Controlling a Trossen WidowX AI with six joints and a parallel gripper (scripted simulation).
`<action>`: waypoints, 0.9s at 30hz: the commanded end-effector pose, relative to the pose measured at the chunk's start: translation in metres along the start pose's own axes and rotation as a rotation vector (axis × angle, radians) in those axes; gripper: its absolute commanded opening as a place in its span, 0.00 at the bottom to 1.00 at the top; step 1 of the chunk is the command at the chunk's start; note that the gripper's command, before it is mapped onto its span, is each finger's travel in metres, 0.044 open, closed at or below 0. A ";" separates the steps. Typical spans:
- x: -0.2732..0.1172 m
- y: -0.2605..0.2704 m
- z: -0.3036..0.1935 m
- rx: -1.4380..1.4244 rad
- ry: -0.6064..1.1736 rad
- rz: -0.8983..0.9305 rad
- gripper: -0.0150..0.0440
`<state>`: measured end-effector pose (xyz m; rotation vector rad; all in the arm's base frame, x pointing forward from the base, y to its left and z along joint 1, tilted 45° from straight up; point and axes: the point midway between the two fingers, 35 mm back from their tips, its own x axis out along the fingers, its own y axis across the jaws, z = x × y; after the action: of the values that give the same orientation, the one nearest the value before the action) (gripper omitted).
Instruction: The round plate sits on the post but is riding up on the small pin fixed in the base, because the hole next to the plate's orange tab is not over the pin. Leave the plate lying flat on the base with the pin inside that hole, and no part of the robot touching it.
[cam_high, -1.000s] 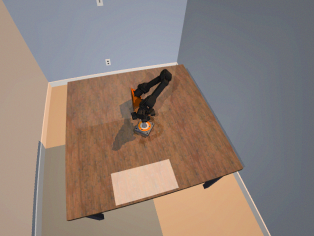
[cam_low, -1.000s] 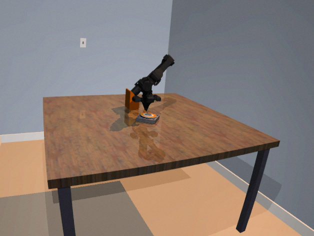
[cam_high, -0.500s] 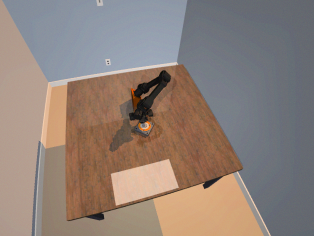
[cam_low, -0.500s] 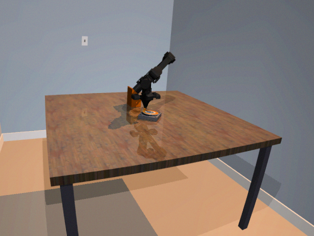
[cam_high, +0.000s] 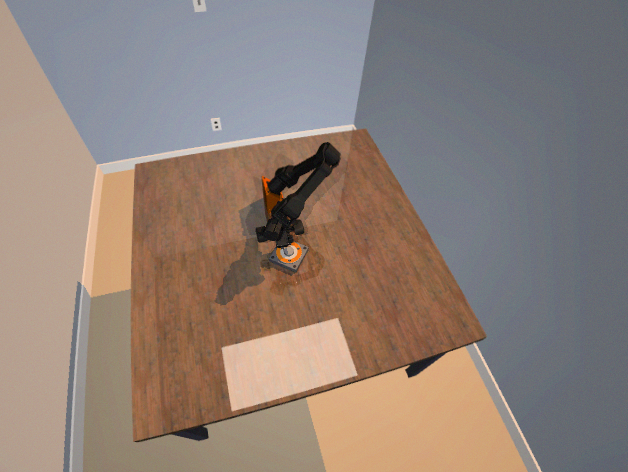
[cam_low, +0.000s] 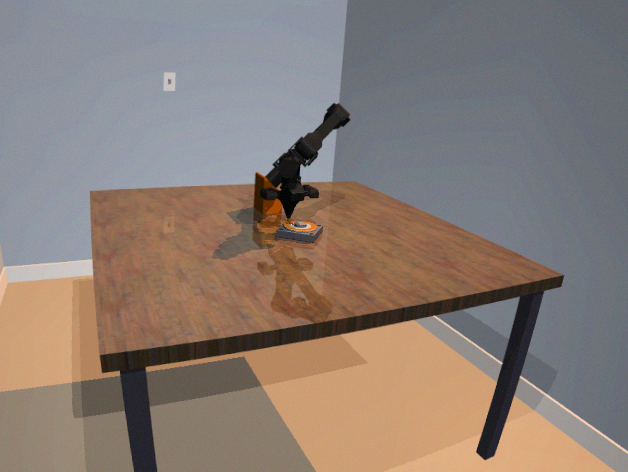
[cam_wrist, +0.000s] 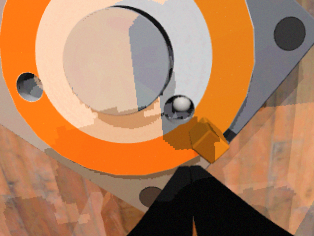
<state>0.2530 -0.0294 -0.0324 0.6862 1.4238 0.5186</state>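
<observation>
Just beside the plate's (cam_wrist: 127, 68) orange tab (cam_wrist: 208, 138), the fingers sit pressed together, empty.

No text, label, brand, number or sign can be read in any of the views; the plates on the wall have only dark socket or switch marks.
</observation>
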 end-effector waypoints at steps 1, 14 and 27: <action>-0.001 -0.004 0.003 -0.009 -0.004 -0.008 0.25; -0.037 -0.001 0.000 0.000 -0.004 -0.004 0.25; -0.037 -0.001 0.000 0.000 -0.004 -0.004 0.25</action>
<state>0.2487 -0.0559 -0.0065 0.6798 1.4212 0.5176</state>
